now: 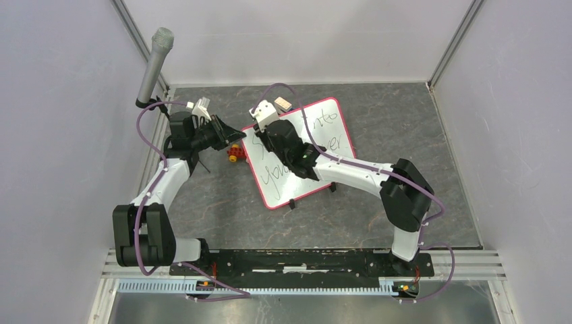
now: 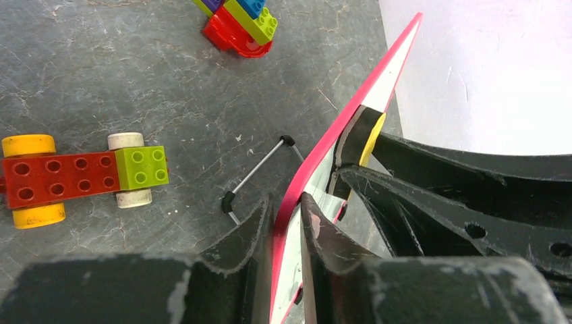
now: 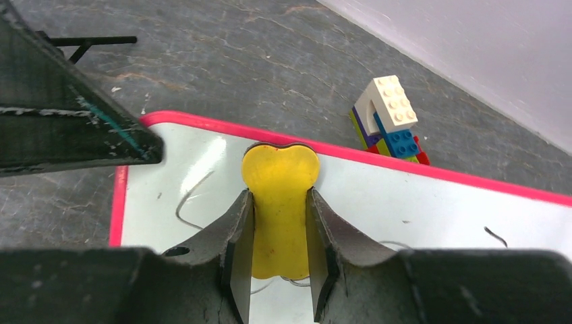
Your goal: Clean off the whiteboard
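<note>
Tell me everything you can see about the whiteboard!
The whiteboard is a flat white rectangle with a thin red-pink rim, rounded corners and small black clips on its edges. It stands askew, tilted up on a stand above the grey table, with black handwriting on it. The left gripper pinches its left edge, and the right gripper holds a yellow eraser against it near a corner.
</note>
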You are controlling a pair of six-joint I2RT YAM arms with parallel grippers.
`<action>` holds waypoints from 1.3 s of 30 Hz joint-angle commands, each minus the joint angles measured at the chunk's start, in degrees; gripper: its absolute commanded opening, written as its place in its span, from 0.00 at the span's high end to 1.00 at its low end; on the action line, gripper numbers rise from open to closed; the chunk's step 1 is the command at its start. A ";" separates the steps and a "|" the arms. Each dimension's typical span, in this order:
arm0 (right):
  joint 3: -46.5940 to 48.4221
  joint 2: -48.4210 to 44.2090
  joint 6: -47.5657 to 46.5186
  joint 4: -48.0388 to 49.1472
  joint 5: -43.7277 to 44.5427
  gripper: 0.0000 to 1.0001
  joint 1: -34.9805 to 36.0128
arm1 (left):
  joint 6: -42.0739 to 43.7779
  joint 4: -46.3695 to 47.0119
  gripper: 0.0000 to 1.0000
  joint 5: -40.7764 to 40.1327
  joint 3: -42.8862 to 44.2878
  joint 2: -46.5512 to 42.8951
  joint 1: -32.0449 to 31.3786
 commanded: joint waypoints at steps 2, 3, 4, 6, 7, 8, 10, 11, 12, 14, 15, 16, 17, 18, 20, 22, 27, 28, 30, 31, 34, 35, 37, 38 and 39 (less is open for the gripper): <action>-0.49 -1.21 3.21 -4.46 5.63 0.69 -2.25 | 2.33 0.75 0.90 0.89 0.17 -0.89 -1.06; -0.36 -1.14 3.21 -4.48 4.86 0.69 -2.26 | 2.10 1.05 0.90 1.06 0.08 -0.92 -1.06; -0.21 -1.12 3.21 -4.38 3.65 0.69 -2.23 | 1.95 1.39 0.91 1.37 -0.06 -0.87 -1.06; 0.20 -0.82 3.56 -4.06 1.34 0.69 -1.99 | 1.56 2.15 0.93 2.02 -0.19 -0.76 -1.06; 0.69 -0.62 3.76 -4.07 0.34 0.69 -1.77 | 1.56 2.26 0.94 2.15 -0.19 -0.75 -1.06; 1.01 -0.32 3.83 -4.15 -0.21 0.69 -1.39 | 1.58 2.39 0.94 2.31 -0.16 -0.70 -1.06; 1.48 0.01 3.62 -4.08 -0.74 0.69 -0.13 | 1.55 2.91 0.94 2.73 -0.32 -0.95 -1.10; 1.57 0.17 3.34 -4.00 -0.68 0.69 0.52 | 1.55 3.20 0.94 2.84 -0.44 -1.24 -1.21; 1.58 0.28 3.01 -3.70 -0.78 0.69 1.35 | 1.56 3.45 0.94 2.94 -0.53 -1.41 -1.24; 0.96 0.41 2.02 -2.55 -1.38 0.69 2.94 | 1.62 3.71 0.94 2.96 -0.55 -1.67 -1.35; 0.68 0.54 1.60 -1.93 -1.74 0.69 3.72 | 1.61 3.76 0.95 2.96 -0.56 -1.67 -1.41; 0.49 0.66 1.57 -1.49 -2.00 0.69 4.32 | 1.62 3.76 0.94 2.96 -0.55 -1.68 -1.41; 0.42 0.87 1.55 -1.15 -2.01 0.69 4.85 | 1.58 3.76 0.95 2.96 -0.60 -1.77 -1.41; 0.43 1.00 1.54 -1.09 -2.31 0.69 4.95 | 1.59 3.76 0.95 3.00 -0.62 -1.80 -1.41; 0.38 1.25 1.55 -1.09 -2.45 0.69 4.98 | 1.54 3.76 0.95 2.96 -0.62 -1.90 -1.41; -0.36 0.93 1.58 -0.75 -0.84 0.69 4.90 | 1.61 3.76 0.95 2.91 -0.72 -2.11 -1.41; -3.32 -1.07 1.86 -1.07 4.56 0.70 1.94 | 1.59 3.76 0.98 2.61 -0.90 -2.53 -1.41; -4.48 -1.80 2.55 -0.93 5.02 0.70 0.84 | 1.62 3.76 0.98 2.63 -0.94 -2.58 -1.41; -6.72 -3.04 3.19 -0.45 6.05 0.70 -0.98 | 1.61 3.76 0.98 2.56 -0.97 -2.70 -1.41; -7.81 -3.47 3.21 -0.10 6.83 0.70 -1.60 | 1.66 3.76 0.98 2.52 -0.99 -2.71 -1.41; -9.63 -4.35 2.60 0.01 9.96 0.70 -2.42 | 1.63 3.76 0.98 2.52 -0.98 -2.74 -1.41; -10.06 -4.53 2.60 -0.07 10.29 0.70 -2.36 | 1.64 3.76 0.98 2.52 -1.06 -2.82 -1.41; -10.36 -4.96 3.40 -0.41 9.16 0.70 -2.32 | 1.74 3.76 0.98 2.52 -1.07 -2.86 -1.50; -10.43 -5.07 3.71 -0.32 7.84 0.71 -2.19 | 1.73 3.76 0.98 2.47 -1.07 -2.82 -1.50; -10.57 -5.16 4.02 0.07 6.53 0.71 -1.78 | 1.73 3.76 0.98 2.52 -1.07 -2.81 -1.50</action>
